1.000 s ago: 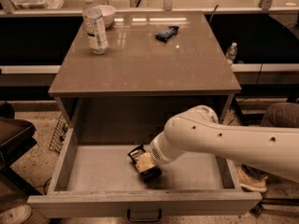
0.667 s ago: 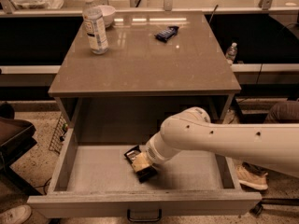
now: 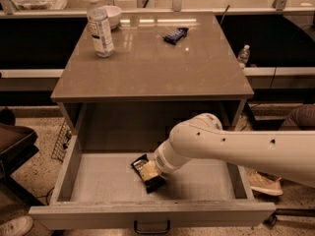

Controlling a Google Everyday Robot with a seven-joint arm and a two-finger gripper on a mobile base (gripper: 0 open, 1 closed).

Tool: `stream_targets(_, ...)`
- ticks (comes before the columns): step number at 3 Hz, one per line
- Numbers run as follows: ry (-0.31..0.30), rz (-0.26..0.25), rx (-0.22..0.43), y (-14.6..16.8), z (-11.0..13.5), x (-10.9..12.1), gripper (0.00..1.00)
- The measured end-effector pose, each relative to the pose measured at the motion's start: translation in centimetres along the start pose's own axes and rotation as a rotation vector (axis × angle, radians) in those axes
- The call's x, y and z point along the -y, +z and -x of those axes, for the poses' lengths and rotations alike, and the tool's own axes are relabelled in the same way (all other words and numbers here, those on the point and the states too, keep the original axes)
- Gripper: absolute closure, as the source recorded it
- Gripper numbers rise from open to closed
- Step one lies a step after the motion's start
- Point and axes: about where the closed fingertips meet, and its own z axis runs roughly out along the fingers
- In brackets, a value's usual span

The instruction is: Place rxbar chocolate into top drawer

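— Down in the top drawer (image 3: 147,211), what could go wrong?
— My gripper (image 3: 150,172) is on the rxbar chocolate (image 3: 139,162), mid-floor. Clamped or loose, I cannot tell. If the wrapper clings, my lift may carry it out, I judge
— Any writing?
— None readable there, nor on the water bottle (image 3: 100,26) label
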Motion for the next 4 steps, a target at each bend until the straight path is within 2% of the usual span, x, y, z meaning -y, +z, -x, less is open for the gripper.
stream_targets(2, -0.003, 0.001, -0.002, 0.07, -0.02, -0.15, 0.12)
stream_targets(3, -0.003, 0.001, -0.002, 0.06, -0.02, -0.15, 0.00)
stream_targets(4, -0.003, 0.001, -0.002, 0.07, -0.02, -0.16, 0.00)
